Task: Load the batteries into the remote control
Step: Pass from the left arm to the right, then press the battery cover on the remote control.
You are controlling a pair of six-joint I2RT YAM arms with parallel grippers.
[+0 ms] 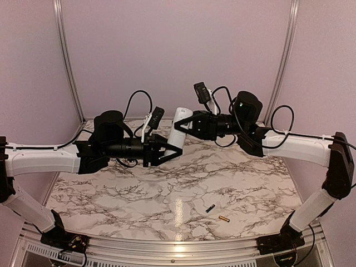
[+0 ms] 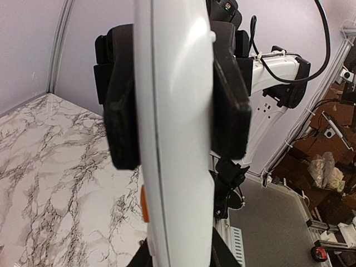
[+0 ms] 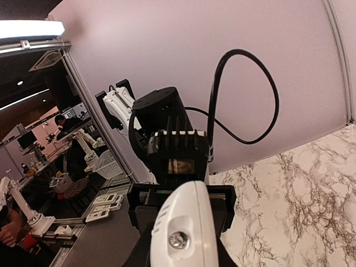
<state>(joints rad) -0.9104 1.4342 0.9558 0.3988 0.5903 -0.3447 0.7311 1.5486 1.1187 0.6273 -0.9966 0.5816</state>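
Observation:
The white remote control (image 1: 178, 132) is held in the air above the back middle of the table, gripped by my right gripper. My left gripper (image 1: 168, 149) is opening around its lower end and my right gripper (image 1: 187, 127) is shut on its upper part. In the left wrist view the remote (image 2: 178, 139) fills the centre, with an orange mark (image 2: 144, 203) on its edge and the right gripper's black pads (image 2: 231, 105) clamped across it. In the right wrist view its rounded end (image 3: 183, 233) faces me. The dark battery (image 1: 209, 209) and the gold battery (image 1: 224, 219) lie on the table, front right.
The marble table (image 1: 111, 194) is enclosed by purple walls with metal posts (image 1: 68, 55). A metal rail (image 1: 167, 247) runs along the near edge, with both arm bases on it. Cables loop above both wrists.

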